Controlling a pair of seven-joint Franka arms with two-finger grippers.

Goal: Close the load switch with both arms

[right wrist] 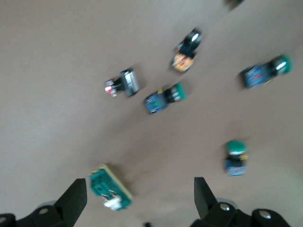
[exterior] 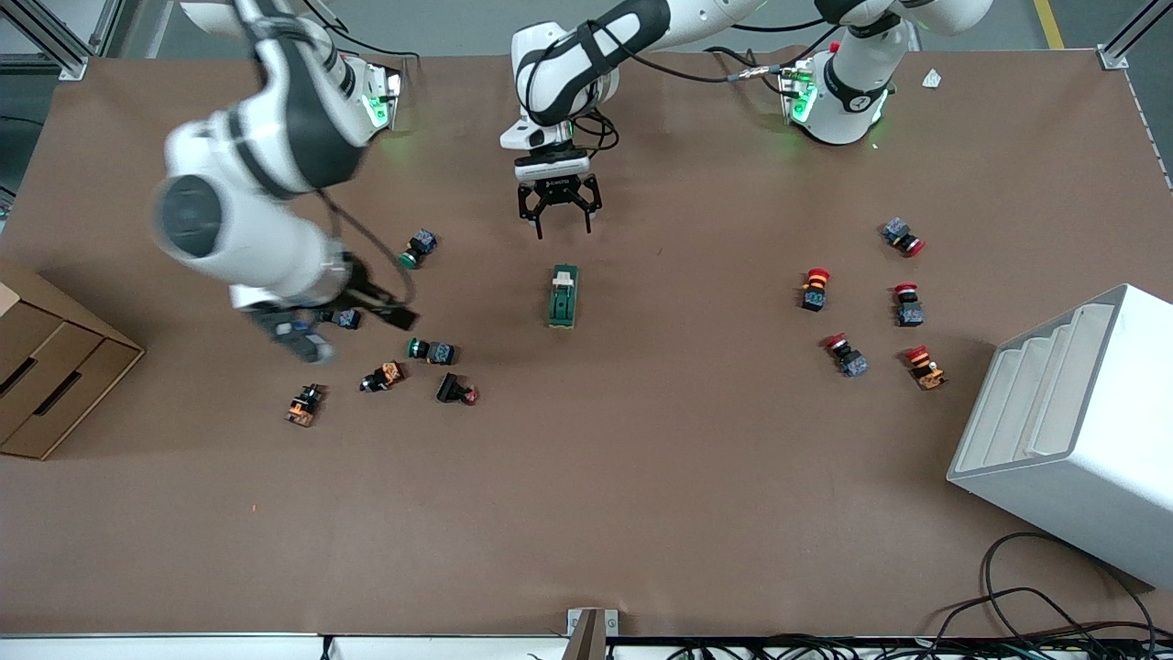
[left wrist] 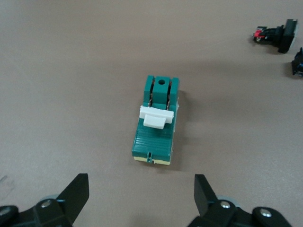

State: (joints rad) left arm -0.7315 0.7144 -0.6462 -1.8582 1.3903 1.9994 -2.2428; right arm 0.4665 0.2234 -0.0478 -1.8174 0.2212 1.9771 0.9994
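Load switch (exterior: 564, 296): dark-green block with a white lever (left wrist: 155, 118) — lying flat on the brown table (exterior: 641, 477), about mid-table, long axis running toward the front camera. The lever sits at the end toward the robot bases. Nothing touches it.

Left gripper (exterior: 560, 213): hangs over bare table just on the base side of the load switch, fingers spread wide and holding nothing. In the left wrist view both fingertips (left wrist: 75, 191) frame the switch (left wrist: 156, 120) with a clear gap on either side.

Right gripper (exterior: 353, 316): blurred in the front view, over the cluster of green-capped push buttons (exterior: 431, 350) toward the right arm's end of the table. In the right wrist view its fingers (right wrist: 73, 198) stand apart, empty; the load switch (right wrist: 110, 189) shows near one fingertip, not touched.

Red-capped push buttons (exterior: 816, 287): a loose group of five toward the left arm's end, well apart from the switch.

Cardboard drawer box (exterior: 46, 376): at the table edge by the right arm's end.

White tiered bin (exterior: 1072, 431): at the left arm's end, nearer the front camera than the red buttons.
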